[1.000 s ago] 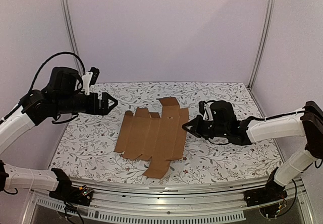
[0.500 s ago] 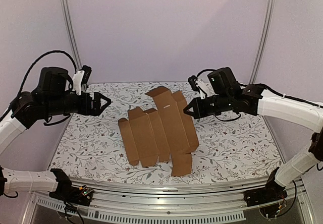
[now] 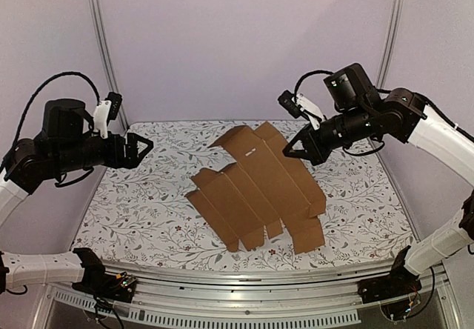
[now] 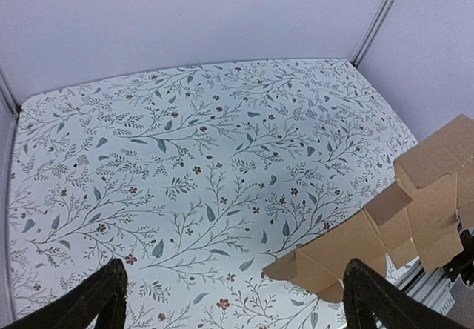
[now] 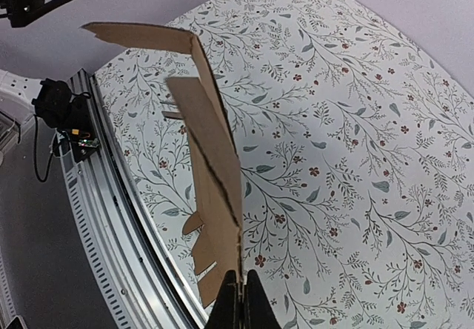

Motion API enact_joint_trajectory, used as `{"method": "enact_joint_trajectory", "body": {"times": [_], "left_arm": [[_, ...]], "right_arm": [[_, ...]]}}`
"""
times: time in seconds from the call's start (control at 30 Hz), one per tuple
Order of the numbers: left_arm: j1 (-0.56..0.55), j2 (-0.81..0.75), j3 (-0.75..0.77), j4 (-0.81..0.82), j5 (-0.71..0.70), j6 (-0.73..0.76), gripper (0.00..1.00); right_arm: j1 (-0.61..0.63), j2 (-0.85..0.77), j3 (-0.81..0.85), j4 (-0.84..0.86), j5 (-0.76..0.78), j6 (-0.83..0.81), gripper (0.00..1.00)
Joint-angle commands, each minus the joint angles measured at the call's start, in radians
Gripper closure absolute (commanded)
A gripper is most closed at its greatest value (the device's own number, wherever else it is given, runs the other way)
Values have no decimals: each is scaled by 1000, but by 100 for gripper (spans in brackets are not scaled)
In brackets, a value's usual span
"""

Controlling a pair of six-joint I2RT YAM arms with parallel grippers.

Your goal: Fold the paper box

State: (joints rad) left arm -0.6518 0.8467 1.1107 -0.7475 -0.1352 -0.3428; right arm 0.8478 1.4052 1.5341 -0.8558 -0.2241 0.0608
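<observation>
While the right claw (image 3: pixel 291 151) pinches the unfolded box (image 3: pixel 259 188) at its 2 o'clock edge, tilted above the bench (image 3: pixel 148 210), the left claw (image 3: pixel 144 145) hangs wide open at 9 o'clock, likely needed next to crease a panel.

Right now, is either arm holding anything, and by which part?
The right gripper pinches the paper box by its right edge, that side raised. The left gripper is open and empty.
</observation>
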Motion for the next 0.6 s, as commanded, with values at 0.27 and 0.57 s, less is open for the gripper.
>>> {"method": "enact_joint_trajectory", "body": {"times": [0.27,0.57], "left_arm": [[-14,-18,8,3,-1,13,0],[-14,19,-4,39,41,3,0]], "right_arm": [[66,-117,151,-329,-167,-157,100],[159,-6,149,-487,-57,-193,100]]}}
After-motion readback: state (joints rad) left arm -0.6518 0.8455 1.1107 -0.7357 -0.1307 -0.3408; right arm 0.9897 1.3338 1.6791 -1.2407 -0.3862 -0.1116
